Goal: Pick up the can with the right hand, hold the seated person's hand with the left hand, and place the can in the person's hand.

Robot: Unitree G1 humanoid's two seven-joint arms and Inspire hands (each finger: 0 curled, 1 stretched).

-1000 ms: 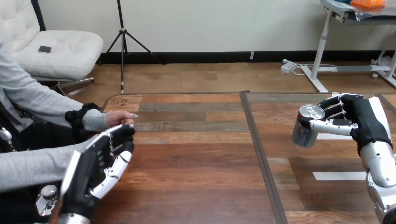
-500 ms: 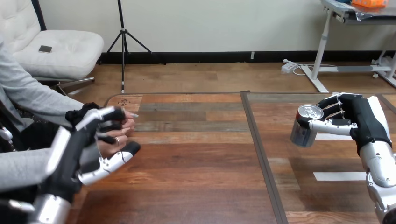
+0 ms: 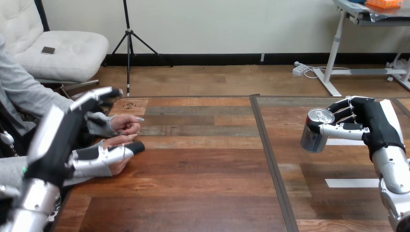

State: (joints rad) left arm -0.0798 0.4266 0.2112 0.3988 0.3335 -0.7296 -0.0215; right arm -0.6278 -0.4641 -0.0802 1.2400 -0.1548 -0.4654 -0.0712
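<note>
Left hand [image 3: 58, 137] is spread at the counter's [image 3: 203, 183] left edge, fingers straight above the person's lower hand [image 3: 117, 141] and thumb held over it, with nothing clasped. I'd lift away from that hand, staying open. Whether my thumb actually touches it I can't tell; my own hand covers the wrist. Far right, my right hand [image 3: 372, 125] is clenched round the can [image 3: 315, 133], clear of the counter and well apart from the person.

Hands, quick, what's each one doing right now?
Left hand: open, fingers straight, raised above the person's hands, not gripping them.
Right hand: closed on the can.
</note>
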